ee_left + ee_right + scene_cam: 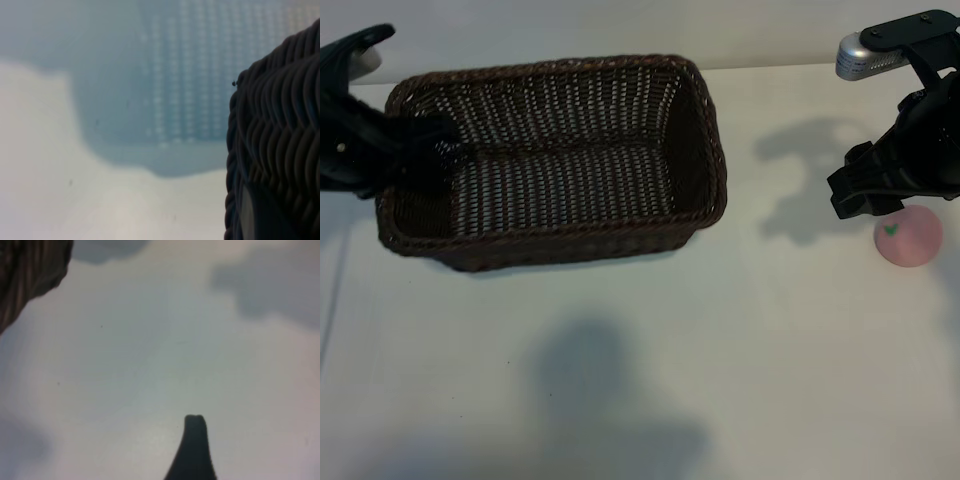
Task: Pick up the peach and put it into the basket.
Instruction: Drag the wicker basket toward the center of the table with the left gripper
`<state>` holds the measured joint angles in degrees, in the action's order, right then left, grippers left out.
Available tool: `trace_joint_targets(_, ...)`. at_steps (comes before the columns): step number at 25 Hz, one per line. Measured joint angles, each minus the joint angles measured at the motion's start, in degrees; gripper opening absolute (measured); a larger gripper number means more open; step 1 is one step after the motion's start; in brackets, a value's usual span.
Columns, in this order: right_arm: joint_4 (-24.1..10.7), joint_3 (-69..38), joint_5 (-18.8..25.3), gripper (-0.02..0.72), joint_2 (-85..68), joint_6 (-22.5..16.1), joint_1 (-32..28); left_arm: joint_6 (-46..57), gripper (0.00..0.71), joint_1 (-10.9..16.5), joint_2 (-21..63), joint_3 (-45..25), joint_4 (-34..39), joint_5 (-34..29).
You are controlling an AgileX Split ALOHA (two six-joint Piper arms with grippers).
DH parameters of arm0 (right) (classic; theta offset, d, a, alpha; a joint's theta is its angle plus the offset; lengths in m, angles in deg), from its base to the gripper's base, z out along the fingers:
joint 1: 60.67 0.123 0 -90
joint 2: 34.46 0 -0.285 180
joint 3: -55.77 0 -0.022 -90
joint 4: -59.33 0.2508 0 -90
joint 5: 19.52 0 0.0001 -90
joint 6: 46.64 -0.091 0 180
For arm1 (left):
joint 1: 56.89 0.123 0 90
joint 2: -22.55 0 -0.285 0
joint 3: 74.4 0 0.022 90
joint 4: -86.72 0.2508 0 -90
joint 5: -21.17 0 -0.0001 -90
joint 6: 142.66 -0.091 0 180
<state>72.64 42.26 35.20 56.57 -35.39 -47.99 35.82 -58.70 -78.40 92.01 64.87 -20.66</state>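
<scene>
- The peach [908,237] lies on the table just beside and slightly below the right gripper [865,195] as the exterior view shows it, though really well below the black finger housing; it is not between the fingers
- A small green leaf mark faces up on the peach's pale pink skin
- The basket [705,130] stands well apart from the right fingers, across a bare stretch of table; the left gripper [425,150] is at the basket's far short end, over or against the rim there
- The table [720,350] is plain white and matte, with soft grey shadows of the arms falling on it; a pale wall strip runs behind its far edge
- Right gripper: spread wide and holding nothing; one dark fingertip [195,440] shows in its wrist view above bare table, with a corner of the basket at the edge of that view
- Left gripper: narrowed to a small gap at the basket's woven wall [280,150], which fills one side of its wrist view; whether it pinches the rim I cannot tell
</scene>
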Motion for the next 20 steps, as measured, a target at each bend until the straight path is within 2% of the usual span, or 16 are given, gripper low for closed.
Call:
trace_joint_targets(10,0.00,0.00,0.00,0.595,0.00,0.00,0.00,3.10,0.162,-7.91,-10.49,8.39,0.10,1.57)
trace_joint_targets(20,0.00,0.00,0.05,0.595,0.00,0.00,0.00,5.79,0.162,-12.41,-18.29,14.49,-0.07,3.94)
